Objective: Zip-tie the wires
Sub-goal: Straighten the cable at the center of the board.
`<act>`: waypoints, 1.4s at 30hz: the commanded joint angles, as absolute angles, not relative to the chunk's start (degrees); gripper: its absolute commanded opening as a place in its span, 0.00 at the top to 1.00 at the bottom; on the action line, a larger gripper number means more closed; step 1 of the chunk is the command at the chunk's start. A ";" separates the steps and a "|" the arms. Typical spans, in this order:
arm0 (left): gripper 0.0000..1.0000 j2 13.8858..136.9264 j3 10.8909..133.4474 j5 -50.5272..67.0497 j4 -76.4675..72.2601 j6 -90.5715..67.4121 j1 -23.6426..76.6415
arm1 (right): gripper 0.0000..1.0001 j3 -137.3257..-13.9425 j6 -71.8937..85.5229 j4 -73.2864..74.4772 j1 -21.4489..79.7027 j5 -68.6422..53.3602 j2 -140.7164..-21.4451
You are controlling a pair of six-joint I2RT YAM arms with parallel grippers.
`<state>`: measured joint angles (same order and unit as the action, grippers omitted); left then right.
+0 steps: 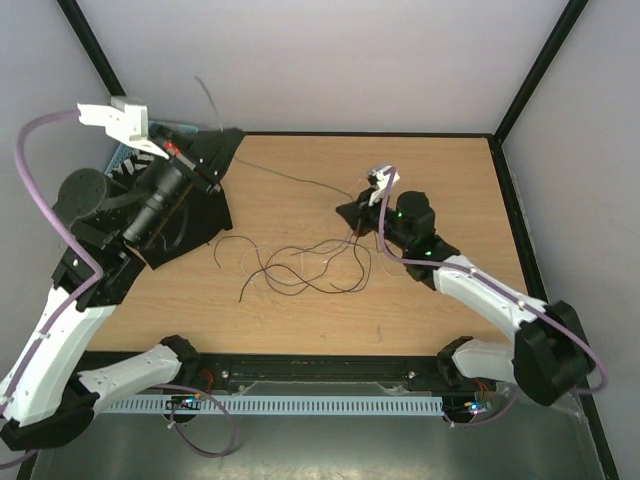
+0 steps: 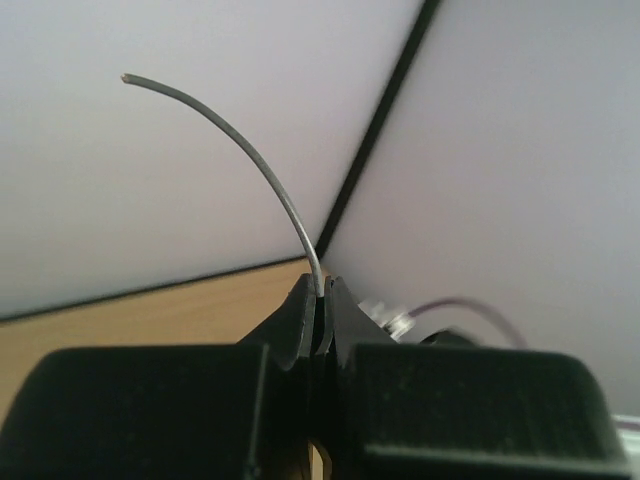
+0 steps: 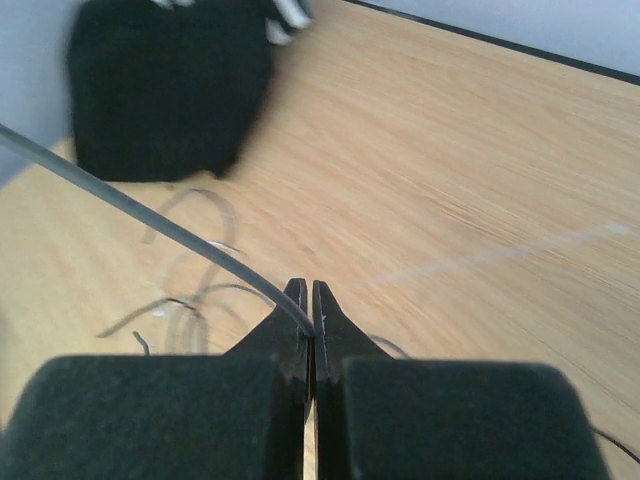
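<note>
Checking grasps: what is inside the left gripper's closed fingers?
One thin grey wire, pinched in the left gripper, its free end curving upward. Its length below the fingertips is covered.

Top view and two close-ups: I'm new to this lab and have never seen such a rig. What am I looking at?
This is a robot with two arms bolted at the near edge of a wooden table. The wide picture is from a fixed camera above and behind them: left arm on the left, right arm on the right. The two close-ups come from a camera on each wrist, looking along that arm's fingers. Thin dark wires lie curled and overlapping on the table. The left hand, raised near the back corner, is shut on a thin grey strand whose free end curves upward. The right hand, well above the table, is shut on a strand too; the top view suggests it is the same one, stretched between them.
</note>
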<state>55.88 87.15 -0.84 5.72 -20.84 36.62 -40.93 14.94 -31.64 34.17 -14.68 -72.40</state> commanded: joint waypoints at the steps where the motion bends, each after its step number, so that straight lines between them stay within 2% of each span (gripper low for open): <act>1: 1.00 50.30 77.89 -13.77 12.20 -16.85 36.65 | 1.00 -45.75 1.24 0.81 31.64 -4.18 -67.08; 6: 1.00 44.48 59.76 -16.91 11.96 -25.25 36.64 | 1.00 -50.83 -4.61 19.80 31.64 5.30 -68.96; 11: 1.00 40.67 43.49 -19.05 7.32 -35.45 36.65 | 1.00 -53.45 -4.92 25.68 31.64 12.01 -70.70; 15: 1.00 39.56 36.69 -21.08 6.42 -39.64 36.65 | 1.00 -56.06 -6.29 29.55 31.64 21.16 -72.49; 24: 1.00 42.94 28.75 -22.29 2.80 -45.16 36.74 | 1.00 -64.33 -11.43 36.67 31.64 33.55 -85.43; 30: 1.00 46.66 27.21 -22.70 0.49 -46.00 36.83 | 1.00 -70.81 -13.57 39.72 31.73 33.03 -93.46; 42: 1.00 53.77 24.22 -24.81 -1.87 -47.24 36.68 | 1.00 -72.05 -14.34 39.96 31.73 30.45 -105.70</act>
<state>52.03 25.36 -22.24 -0.47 -46.78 36.73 -70.02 -13.76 36.77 31.92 29.50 -103.83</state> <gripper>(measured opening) 0.006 0.023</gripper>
